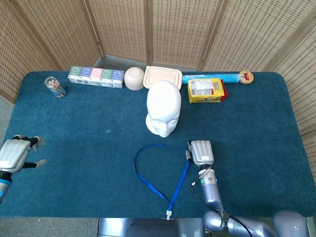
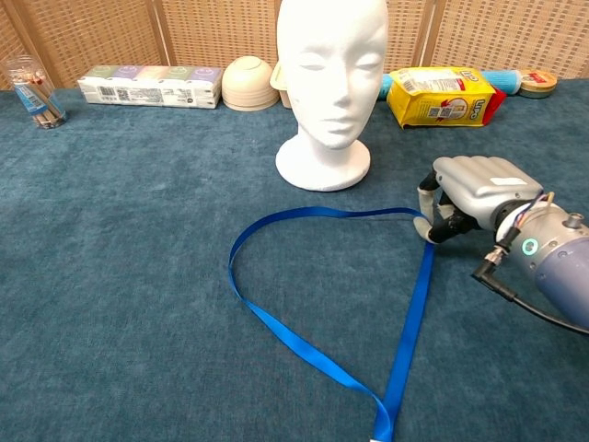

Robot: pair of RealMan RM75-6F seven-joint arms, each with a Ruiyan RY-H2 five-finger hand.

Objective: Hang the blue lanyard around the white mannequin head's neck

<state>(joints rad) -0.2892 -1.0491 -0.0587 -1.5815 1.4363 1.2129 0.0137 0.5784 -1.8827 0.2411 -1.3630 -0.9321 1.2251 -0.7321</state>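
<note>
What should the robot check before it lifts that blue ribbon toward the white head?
1. Right hand grips the blue lanyard: cannot tell; fingers curl at its corner.
2. Lanyard loop open, untangled: ok.
3. Mannequin head upright: ok.
4. Path from loop to head unobstructed: ok.
5. Left hand ready to hold the loop's other side: not ok; open, far left.
6. Yellow packet away from the head: ok.

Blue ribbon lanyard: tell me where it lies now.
The blue ribbon lanyard lies looped on the blue tablecloth, just in front of the white mannequin head, with the right hand at its right corner.
</note>
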